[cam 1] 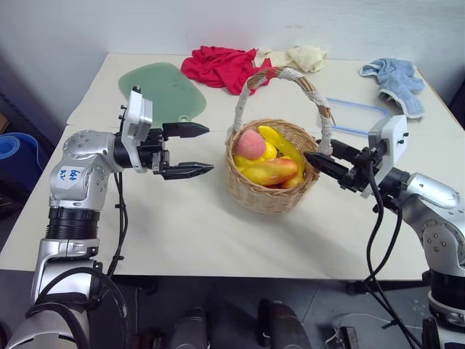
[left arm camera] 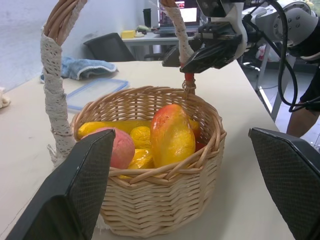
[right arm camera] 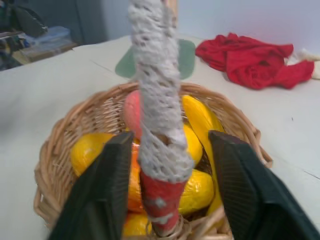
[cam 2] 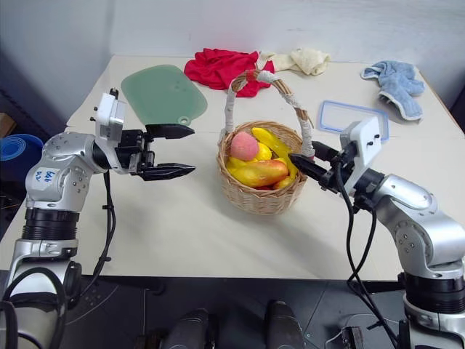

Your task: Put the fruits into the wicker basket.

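Wicker basket (cam 1: 270,190) upright mid-tabletop (cam 1: 189,233), handle arching overhead. Mango (cam 1: 272,171) and peach (cam 1: 251,144) both inside, lying atop yellow banana (cam 1: 280,142) and lemon-like fruits. Left gripper (cam 1: 190,150) held level just left of basket, jaws wide apart, nothing between, not touching rim. Right gripper (right arm camera: 167,192) at basket's right side, fingers straddling handle base where red band meets rim; slight gaps either side, so can't tell if clamped. Farther back on tabletop: green cutting board (cam 1: 161,91), red cloth (cam 1: 218,67), cream cloth (cam 1: 301,57), blue towel (cam 1: 396,83), blue-rimmed clear tray (cam 1: 357,115).
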Motion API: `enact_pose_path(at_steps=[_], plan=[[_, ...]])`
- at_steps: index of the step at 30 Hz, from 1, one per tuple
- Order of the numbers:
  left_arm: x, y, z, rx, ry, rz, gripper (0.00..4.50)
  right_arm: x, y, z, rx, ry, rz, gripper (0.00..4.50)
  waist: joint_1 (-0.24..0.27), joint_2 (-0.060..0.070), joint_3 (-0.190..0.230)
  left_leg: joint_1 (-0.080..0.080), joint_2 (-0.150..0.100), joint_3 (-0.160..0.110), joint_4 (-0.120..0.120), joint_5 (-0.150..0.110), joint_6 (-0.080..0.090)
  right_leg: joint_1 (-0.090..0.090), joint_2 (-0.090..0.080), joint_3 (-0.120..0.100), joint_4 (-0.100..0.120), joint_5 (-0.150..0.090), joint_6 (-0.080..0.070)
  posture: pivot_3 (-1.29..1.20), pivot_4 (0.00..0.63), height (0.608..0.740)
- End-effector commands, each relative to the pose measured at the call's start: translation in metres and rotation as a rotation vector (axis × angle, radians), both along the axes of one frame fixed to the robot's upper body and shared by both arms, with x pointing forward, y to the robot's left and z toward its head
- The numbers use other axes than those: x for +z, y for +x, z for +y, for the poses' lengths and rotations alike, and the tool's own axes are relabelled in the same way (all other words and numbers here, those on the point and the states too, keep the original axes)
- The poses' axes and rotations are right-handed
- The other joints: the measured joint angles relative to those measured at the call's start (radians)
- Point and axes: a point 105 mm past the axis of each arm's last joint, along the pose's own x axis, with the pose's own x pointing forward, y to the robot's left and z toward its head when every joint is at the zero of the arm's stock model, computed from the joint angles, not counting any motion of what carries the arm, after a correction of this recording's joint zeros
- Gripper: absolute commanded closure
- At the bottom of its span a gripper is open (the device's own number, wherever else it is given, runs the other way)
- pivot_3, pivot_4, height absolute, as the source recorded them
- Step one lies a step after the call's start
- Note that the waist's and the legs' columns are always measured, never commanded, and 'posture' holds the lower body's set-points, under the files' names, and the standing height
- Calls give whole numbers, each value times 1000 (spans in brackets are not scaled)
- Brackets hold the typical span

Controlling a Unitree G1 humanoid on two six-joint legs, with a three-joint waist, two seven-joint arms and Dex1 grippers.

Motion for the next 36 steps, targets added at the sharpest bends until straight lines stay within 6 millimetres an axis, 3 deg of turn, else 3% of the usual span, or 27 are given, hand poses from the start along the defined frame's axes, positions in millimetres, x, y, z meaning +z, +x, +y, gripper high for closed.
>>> enact_pose_path(at_steps=[1,3,6,9,15,21,26,29,34,36], plan=[[10,-1,-2,-13,-16,-35,0,15,-14,-10,-7,-7,-63,3741,1,0,0,0,0,0,0,0,0,0,0,0,0,0,0,0,150,740],[10,0,-3,-16,-22,-33,0,23,-21,-21,-36,34,-79,4373,2,0,0,0,0,1,0,0,0,0,0,0,0,0,0,0,150,740],[12,3,-5,-23,-35,-31,0,45,-37,-49,-143,107,-163,4401,9,0,0,0,0,1,1,0,0,0,0,0,0,0,0,0,150,740],[11,5,-9,-30,-45,-26,0,60,-57,-93,-334,150,-235,4401,20,0,0,0,0,1,1,0,0,0,0,0,-1,0,0,0,150,740],[9,7,-13,-44,-55,-23,0,66,-91,-156,-643,145,-319,4401,26,0,0,0,0,1,1,0,0,0,0,1,-2,0,0,0,150,740],[11,10,-15,-50,-58,-27,0,44,-104,-216,-897,128,-376,4401,15,0,0,2,0,3,0,0,0,1,0,2,-1,0,0,0,150,740],[14,11,-18,-63,-59,-30,0,-6,-88,-243,-959,113,-261,4401,14,0,0,2,0,4,0,0,0,1,0,3,-1,0,0,0,150,740],[19,11,-19,-71,-89,-19,0,-22,-84,-256,-986,113,-211,4401,12,2,-1,4,0,4,0,0,0,2,0,3,-1,0,0,0,150,740],[15,11,-17,-65,-76,-10,0,-28,-94,-262,-978,80,-185,2711,8,2,-1,5,0,5,-1,0,0,2,0,4,-1,0,0,0,150,740],[11,11,-12,-50,-71,2,0,-28,-109,-261,-982,21,-180,2041,9,2,-1,5,0,5,-1,0,0,2,0,4,-1,0,0,0,150,740]])
